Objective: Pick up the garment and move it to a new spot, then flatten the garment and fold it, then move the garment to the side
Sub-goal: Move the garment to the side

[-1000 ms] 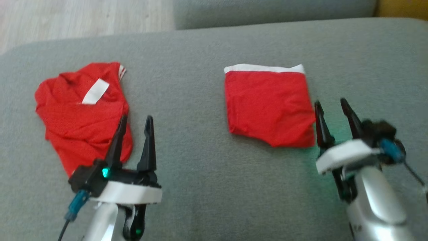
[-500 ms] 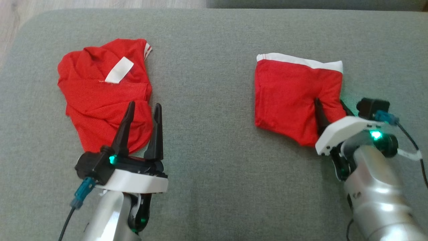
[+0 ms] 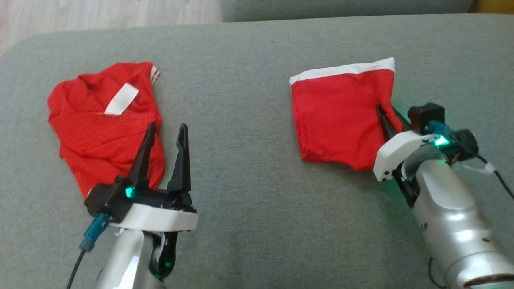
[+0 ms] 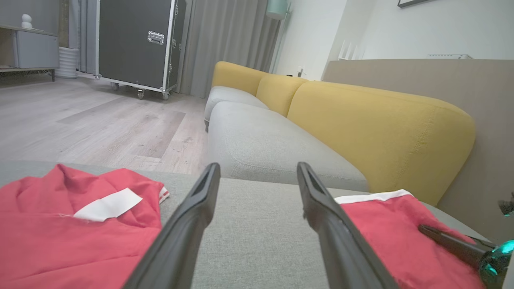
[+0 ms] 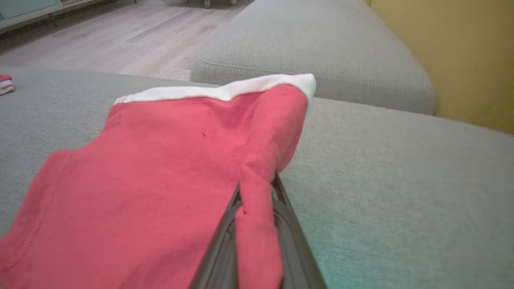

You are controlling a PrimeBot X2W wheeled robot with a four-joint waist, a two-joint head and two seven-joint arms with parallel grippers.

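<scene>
a grey sofa cushion (image 3: 249, 120) seen from the robot's head, with 2 red garments lying well apart on it. on the right lies the folded red garment (image 3: 337, 112), roughly square, with a white band (image 3: 341, 70) along its far edge. the right gripper (image 3: 385, 108) is at that garment's right edge, its 2 dark fingers pinched together on a raised ridge of the red cloth; in the right wrist view the fold (image 5: 257, 224) stands between the closed fingers, and the rest of the garment lies on the cushion. on the left lies a crumpled red garment (image 3: 100, 132) with a white patch (image 3: 121, 98) on top. the left gripper (image 3: 167, 125) is at the near right edge of that heap, fingers spread wide and holding nothing. in the left wrist view, a yellow sofa backrest (image 4: 381, 132) and a pale wood floor (image 4: 80, 124) lie beyond the cushion.
</scene>
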